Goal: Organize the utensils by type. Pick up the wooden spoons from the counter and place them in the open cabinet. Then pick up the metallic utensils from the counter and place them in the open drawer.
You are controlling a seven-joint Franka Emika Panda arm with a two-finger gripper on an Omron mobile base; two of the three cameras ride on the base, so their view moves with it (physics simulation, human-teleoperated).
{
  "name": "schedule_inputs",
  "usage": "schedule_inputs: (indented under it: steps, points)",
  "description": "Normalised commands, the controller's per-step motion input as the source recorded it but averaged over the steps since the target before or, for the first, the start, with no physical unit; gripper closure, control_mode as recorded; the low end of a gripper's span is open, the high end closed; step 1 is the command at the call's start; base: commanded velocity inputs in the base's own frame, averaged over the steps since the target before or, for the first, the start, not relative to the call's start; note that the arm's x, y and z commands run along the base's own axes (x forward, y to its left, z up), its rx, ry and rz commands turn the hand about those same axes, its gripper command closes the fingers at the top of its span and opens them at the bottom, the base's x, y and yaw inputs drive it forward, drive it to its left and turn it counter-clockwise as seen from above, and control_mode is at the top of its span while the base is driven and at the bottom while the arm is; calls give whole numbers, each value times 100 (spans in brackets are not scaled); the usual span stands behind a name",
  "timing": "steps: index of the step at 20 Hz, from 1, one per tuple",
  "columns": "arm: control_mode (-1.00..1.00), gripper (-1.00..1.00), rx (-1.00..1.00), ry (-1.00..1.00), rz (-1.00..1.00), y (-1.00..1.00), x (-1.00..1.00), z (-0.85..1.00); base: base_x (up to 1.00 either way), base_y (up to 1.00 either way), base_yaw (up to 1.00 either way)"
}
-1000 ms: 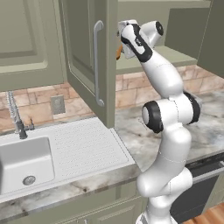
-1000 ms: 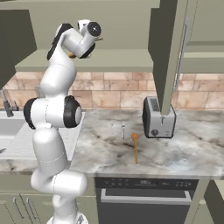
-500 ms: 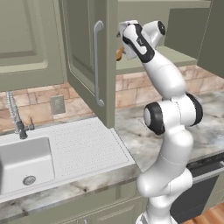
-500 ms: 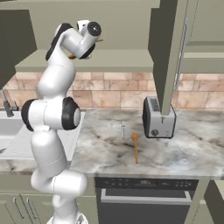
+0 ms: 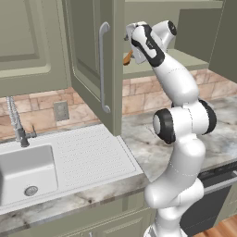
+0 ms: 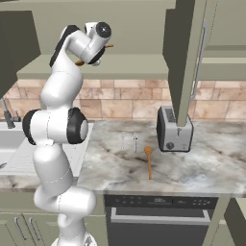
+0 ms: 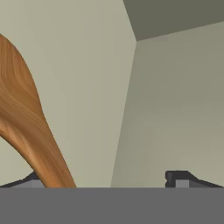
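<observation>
My gripper (image 5: 129,38) is raised into the open cabinet (image 5: 99,65), just above its shelf (image 6: 134,67). In the hand view the gripper (image 7: 105,179) is open, its fingertips far apart. One wooden spoon (image 7: 26,127) stands close beside the left fingertip (image 7: 31,179), and I cannot tell if they touch. An orange end of this wooden spoon (image 5: 127,58) shows under the hand. Another wooden spoon (image 6: 149,161) lies on the counter (image 6: 192,168). Two thin metallic utensils (image 6: 129,140) lie just behind it. The open drawer is partly in view.
A silver toaster (image 6: 174,127) stands on the counter right of the spoon, under the cabinet door (image 6: 185,53). A white sink (image 5: 23,171) with ribbed drainboard (image 5: 92,152) and faucet (image 5: 16,122) lies to the left. A dark dishwasher front (image 6: 158,211) sits below the counter.
</observation>
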Motion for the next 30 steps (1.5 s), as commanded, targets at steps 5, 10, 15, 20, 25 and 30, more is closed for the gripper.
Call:
schedule_inputs:
  steps: [5,10,15,20,25,30]
  points:
    - [-100,-100,0,6,-1,0,32,-9,0,0,0]
    - [-100,-100,0,1,-1,0,16,-7,0,0,0]
    - [-100,-100,0,0,0,0,0,-12,0,0,0]
    - [-100,-100,0,-1,0,-9,-20,-4,0,0,0]
    - [-100,-100,0,-9,0,-18,-53,-6,0,0,0]
    - [-100,-100,0,-9,0,-14,-44,-15,0,0,0]
